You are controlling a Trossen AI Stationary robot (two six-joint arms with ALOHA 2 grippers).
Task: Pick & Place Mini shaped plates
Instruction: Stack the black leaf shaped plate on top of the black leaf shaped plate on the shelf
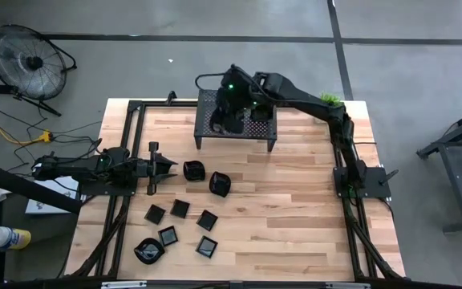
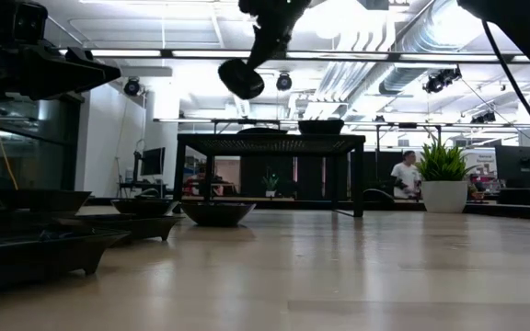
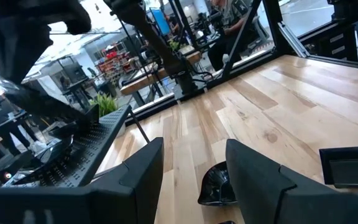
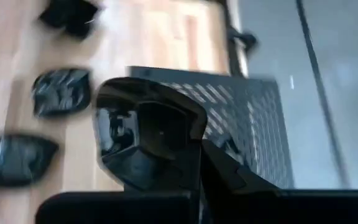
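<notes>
The right tool (image 4: 194,168) is pinched shut on the rim of a glossy black mini plate (image 4: 145,140), which it holds in the air above the perforated rack (image 1: 235,120) at the desk's (image 1: 295,201) far edge. The move ahead turns on this: the rack top lies straight below the plate, so the drop looks short and vertical. The left tool (image 1: 171,166) waits with fingers spread and nothing between them, just beside the nearest loose plates (image 1: 195,170), clearly the nearer arm to that cluster. The high view hides the held plate under the arm; the right wrist view shows it plainly. The low view shows two dishes (image 2: 320,126) already on the rack.
</notes>
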